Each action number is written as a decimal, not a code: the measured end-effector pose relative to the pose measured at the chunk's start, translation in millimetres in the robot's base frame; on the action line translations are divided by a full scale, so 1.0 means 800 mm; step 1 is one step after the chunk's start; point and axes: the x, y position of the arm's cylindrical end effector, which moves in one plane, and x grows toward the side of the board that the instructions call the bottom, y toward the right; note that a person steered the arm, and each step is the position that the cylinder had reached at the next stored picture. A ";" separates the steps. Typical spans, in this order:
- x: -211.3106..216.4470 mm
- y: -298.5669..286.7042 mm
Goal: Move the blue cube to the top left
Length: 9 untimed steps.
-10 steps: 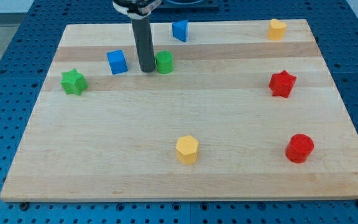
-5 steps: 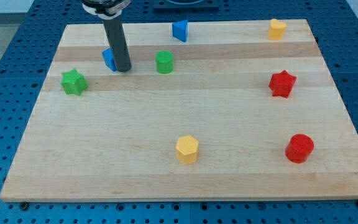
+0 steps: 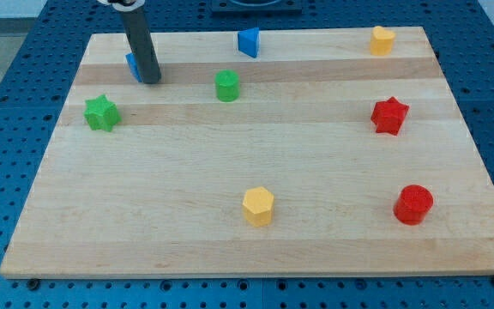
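The blue cube (image 3: 131,64) sits near the board's top left, mostly hidden behind my rod; only its left edge shows. My tip (image 3: 149,81) rests on the board right against the cube's lower right side. A second blue block (image 3: 248,41) with an angular shape lies at the top middle.
A green star (image 3: 101,112) lies below and left of my tip, a green cylinder (image 3: 226,86) to its right. A yellow block (image 3: 382,39) is at top right, a red star (image 3: 389,115) and red cylinder (image 3: 413,204) at right, a yellow hexagon (image 3: 258,206) at bottom middle. The wooden board (image 3: 230,240) ends just left of the star.
My rod has moved left and up from beside the green cylinder, reached the blue cube and pushed it up and to the left. The other blocks have not moved.
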 end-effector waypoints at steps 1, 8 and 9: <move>-0.008 -0.010; -0.068 -0.058; -0.068 -0.058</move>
